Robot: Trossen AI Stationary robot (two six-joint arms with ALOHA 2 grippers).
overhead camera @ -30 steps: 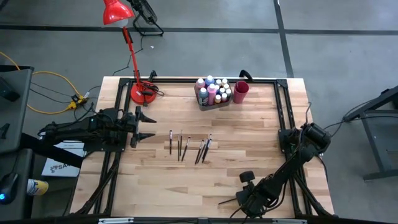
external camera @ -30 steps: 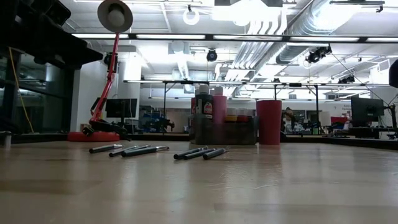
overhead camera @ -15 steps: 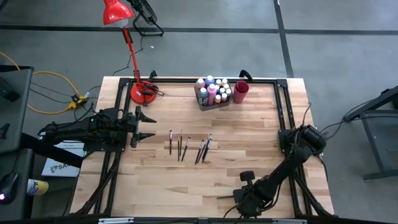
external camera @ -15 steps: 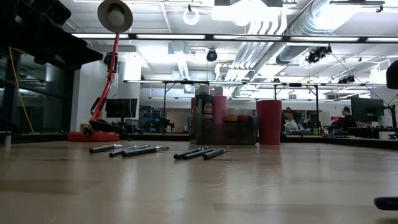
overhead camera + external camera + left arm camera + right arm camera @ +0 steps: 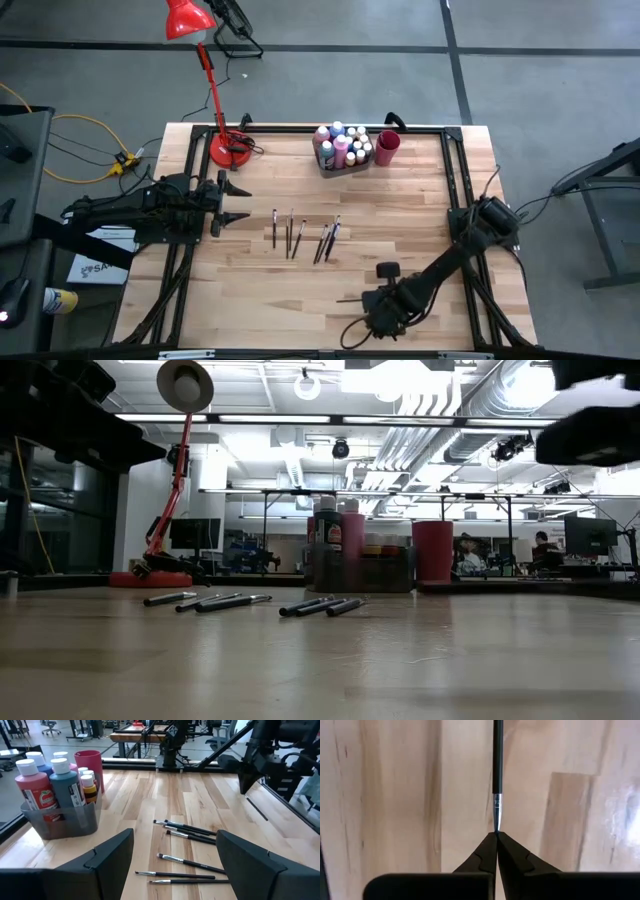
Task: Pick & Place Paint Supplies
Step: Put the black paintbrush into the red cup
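Several thin dark paintbrushes [image 5: 300, 236] lie flat in a loose row at the table's middle. At the far edge, small paint bottles stand in a grey bin [image 5: 343, 150] beside a red cup [image 5: 388, 148]. My right gripper [image 5: 372, 304] hangs over the near right part of the table, shut on one paintbrush [image 5: 497, 765], and also shows in the left wrist view [image 5: 248, 784]. My left gripper [image 5: 175, 865] waits open at the table's left side, level, with nothing between its fingers. My right gripper pinches the paintbrush at its bristle end, just past the metal ferrule [image 5: 496, 809], between the very ends of its two fingers. The fingers point down from above. The handle [image 5: 256, 809] sticks out sideways and slants down; whether its free end touches the table I cannot tell.
A red desk lamp [image 5: 228, 150] stands at the far left corner. A black frame [image 5: 455, 180] runs along the table's sides. Bare wood lies between the brush row and the near edge.
My right gripper has risen from the tabletop and gone toward the table's far edge, taking the paintbrush's bristle end up with it. The brushes in the row have stayed where they were.
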